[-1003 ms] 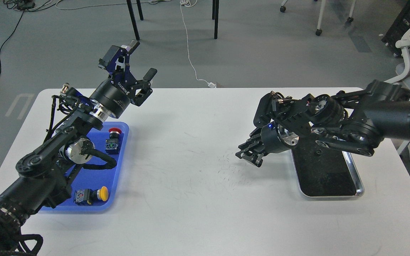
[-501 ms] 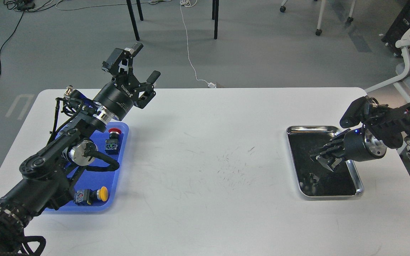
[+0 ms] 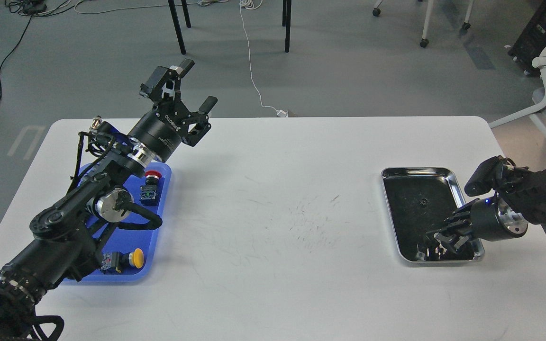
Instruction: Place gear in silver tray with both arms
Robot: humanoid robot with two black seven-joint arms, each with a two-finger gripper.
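Note:
The silver tray (image 3: pixel 415 170) lies at the right of the white table, shiny rim around a black inside. A small dark round part (image 3: pixel 423 202), perhaps the gear, lies on its black surface. My right gripper (image 3: pixel 440 237) comes in from the right and hangs low over the tray's near right corner. Its dark fingers blend into the black surface, so I cannot tell whether they are open or shut. My left gripper (image 3: pixel 197 85) is raised above the table's far left edge. Its two fingers are spread apart with nothing between them.
A blue plastic tray (image 3: pixel 163 194) sits at the left, partly under my left arm. It holds a red push button (image 3: pixel 152 176) and a yellow push button (image 3: pixel 136 258). Table legs, cables and an office chair stand on the floor beyond the white table (image 3: pixel 277 213).
My right arm has drawn back to the right and toward the front, uncovering the silver tray; its gripper went from left of the tray to its near right corner. My left gripper sank slightly.

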